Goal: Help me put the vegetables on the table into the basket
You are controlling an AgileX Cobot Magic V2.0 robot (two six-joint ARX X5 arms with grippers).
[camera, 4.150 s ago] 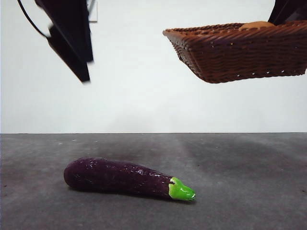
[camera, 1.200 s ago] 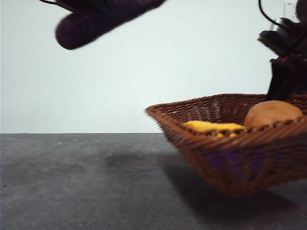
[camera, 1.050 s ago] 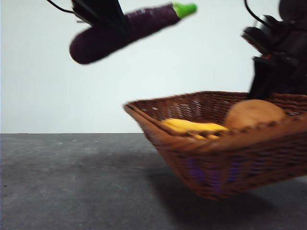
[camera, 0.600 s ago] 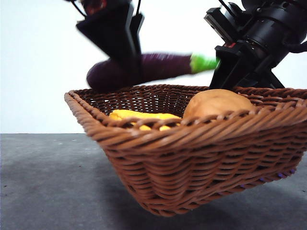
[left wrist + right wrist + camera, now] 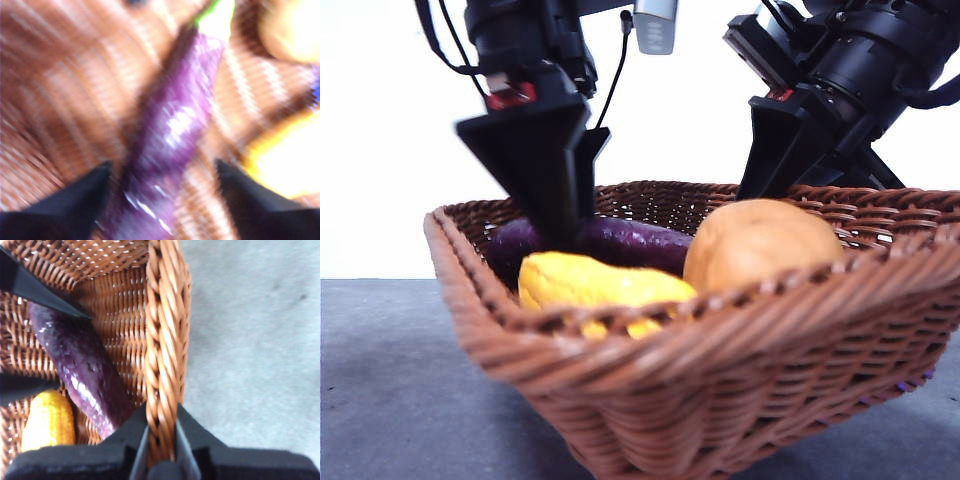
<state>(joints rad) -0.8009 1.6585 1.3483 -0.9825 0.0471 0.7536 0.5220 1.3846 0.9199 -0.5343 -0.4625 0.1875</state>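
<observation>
The brown wicker basket (image 5: 720,370) fills the front view, tilted, and my right gripper (image 5: 160,440) is shut on its braided rim (image 5: 162,340). The purple eggplant (image 5: 630,245) lies inside on the weave, beside the yellow-orange piece (image 5: 590,285) and the round brown potato (image 5: 760,245). My left gripper (image 5: 162,167) reaches down into the basket and straddles the eggplant (image 5: 175,125), jaws standing wider than it. In the right wrist view the eggplant (image 5: 85,370) lies along the basket's wall, with the yellow piece (image 5: 47,425) next to it.
The dark grey table (image 5: 380,380) shows to the left of the basket, and beyond its rim in the right wrist view (image 5: 250,340). Both black arms hang close together above the basket.
The eggplant has come down from above the rim onto the basket's floor, the left gripper descending with it. The basket has shifted left and nearer the camera.
</observation>
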